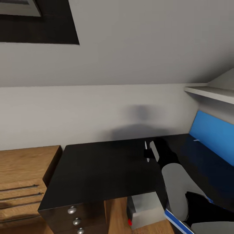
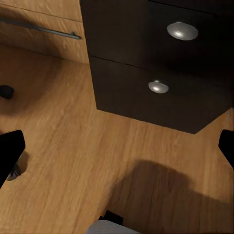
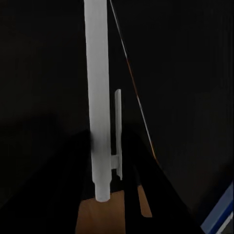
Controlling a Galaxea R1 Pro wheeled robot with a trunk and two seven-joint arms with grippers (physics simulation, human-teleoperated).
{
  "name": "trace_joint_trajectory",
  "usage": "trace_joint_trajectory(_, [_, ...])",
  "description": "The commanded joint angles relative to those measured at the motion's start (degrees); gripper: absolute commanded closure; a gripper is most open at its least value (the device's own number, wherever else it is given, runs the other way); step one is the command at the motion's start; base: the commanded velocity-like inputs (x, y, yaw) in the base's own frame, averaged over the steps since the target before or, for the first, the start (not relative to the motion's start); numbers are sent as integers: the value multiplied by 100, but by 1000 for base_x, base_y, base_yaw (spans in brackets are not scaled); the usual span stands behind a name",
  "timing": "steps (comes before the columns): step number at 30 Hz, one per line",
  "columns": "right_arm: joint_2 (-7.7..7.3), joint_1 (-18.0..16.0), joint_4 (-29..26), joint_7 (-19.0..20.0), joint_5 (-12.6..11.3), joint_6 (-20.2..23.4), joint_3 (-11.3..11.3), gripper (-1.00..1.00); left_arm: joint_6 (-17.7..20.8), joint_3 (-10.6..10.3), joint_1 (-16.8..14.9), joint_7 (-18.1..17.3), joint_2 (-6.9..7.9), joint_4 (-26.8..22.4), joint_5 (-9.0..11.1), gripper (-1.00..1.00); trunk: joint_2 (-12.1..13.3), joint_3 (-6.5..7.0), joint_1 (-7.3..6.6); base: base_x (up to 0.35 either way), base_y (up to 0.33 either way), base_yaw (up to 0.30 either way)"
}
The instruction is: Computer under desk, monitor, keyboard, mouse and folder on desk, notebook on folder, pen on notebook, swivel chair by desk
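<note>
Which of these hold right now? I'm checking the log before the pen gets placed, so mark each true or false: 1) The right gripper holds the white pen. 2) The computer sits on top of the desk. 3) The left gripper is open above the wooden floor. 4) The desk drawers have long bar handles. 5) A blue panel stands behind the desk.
1) True: the right gripper is shut on the pen above the desk.
2) False: the computer stands on the floor under the desk.
3) True: the left gripper is open over the floor.
4) False: the desk drawers have round silver knobs.
5) True: the blue panel stands at the desk's far edge.
</note>
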Motion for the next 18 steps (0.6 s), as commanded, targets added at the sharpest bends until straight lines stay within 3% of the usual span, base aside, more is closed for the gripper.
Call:
trace_joint_trajectory(1, [11,-6,-2,9,39,17,-30,100,-1,27,4,8,-4,-13,-29,-100,-7,-8,2,0,0,-260])
trace_joint_trajectory(18, [19,28,7,25,37,3,-30,100,-3,24,4,1,5,-11,-24,-100,-7,47,2,0,0,-246])
